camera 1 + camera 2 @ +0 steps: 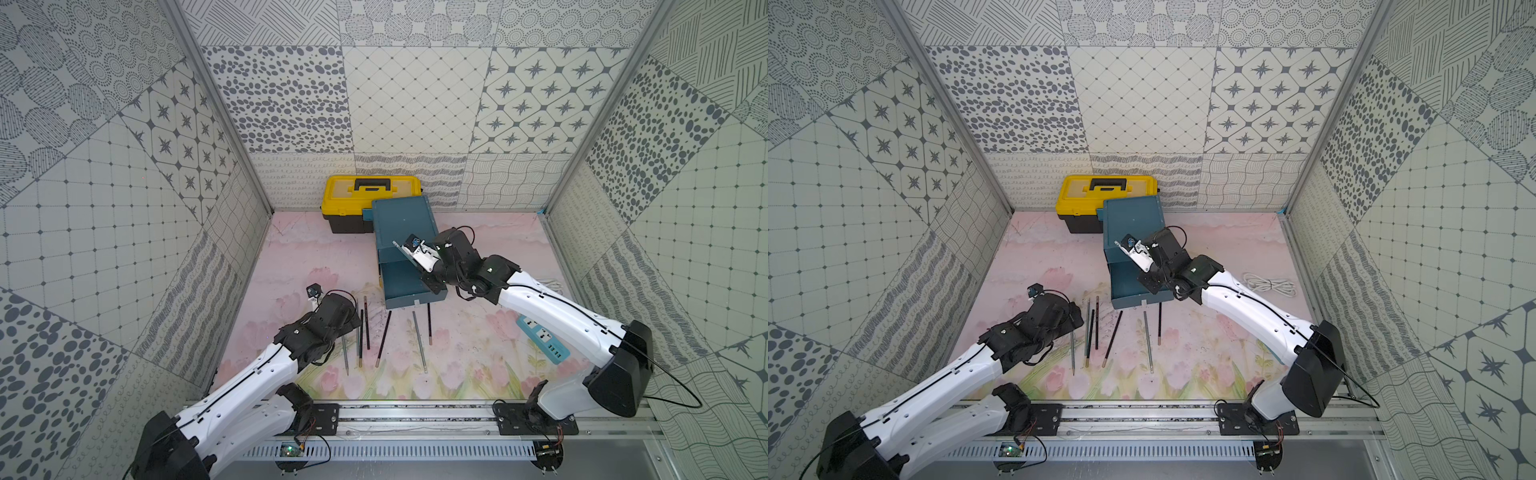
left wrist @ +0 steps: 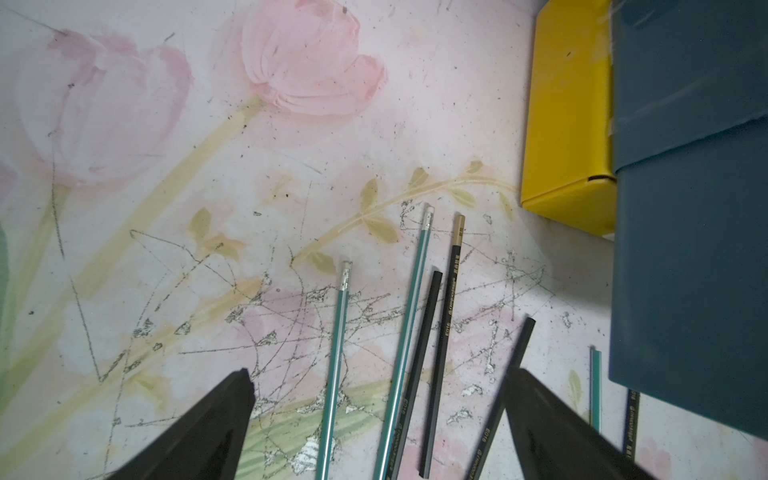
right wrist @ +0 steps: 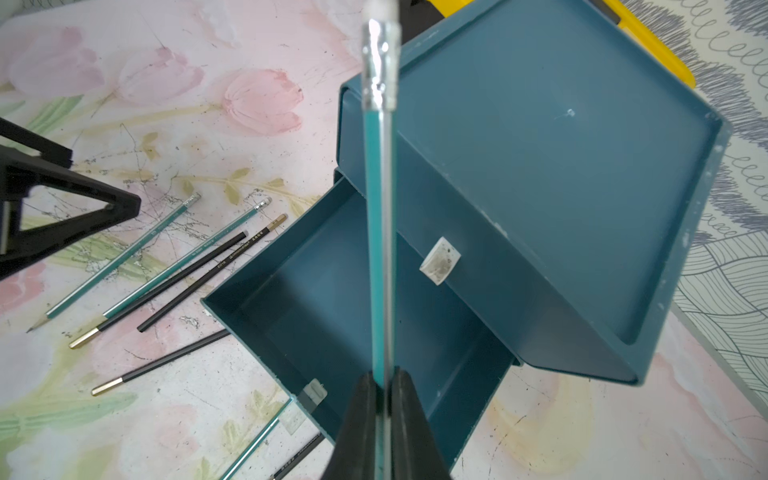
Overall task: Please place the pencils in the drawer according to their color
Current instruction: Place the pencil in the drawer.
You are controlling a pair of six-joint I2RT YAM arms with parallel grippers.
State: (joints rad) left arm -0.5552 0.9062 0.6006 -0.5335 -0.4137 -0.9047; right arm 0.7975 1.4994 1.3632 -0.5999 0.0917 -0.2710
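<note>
Seven pencils [image 1: 383,338] lie loose on the flowered mat [image 1: 478,365], fanned out just near and left of the teal cabinet [image 1: 403,216], while an eighth hangs over the spot where it seems meant to go. The right gripper [image 3: 384,376] is clamped tight on a teal-and-silver pencil [image 3: 379,232]. Its eraser end juts away from the jaws, directly above the pulled-out middle drawer [image 3: 324,291], which looks empty. Gripping it low on the shaft appears to leave most of the length free to go in. It will likely need tilting flat and lining up with the drawer's long side so it does not bridge the rim.

The top drawer [image 3: 440,259] above is closed, its white tab showing. The cabinet stands mid-scene, just in front of a yellow toolbox [image 1: 372,195] at the far wall.

The left gripper [image 2: 380,374] hovers with jaws spread wide and empty over the left of the fan, apparently poised for the next pick. There a teal-striped pencil [image 2: 410,311] and a black pencil [image 2: 424,353] lie pressed together, so lifting only one may take care. A blue power strip [image 1: 542,338] sits at near right, well apart.
</note>
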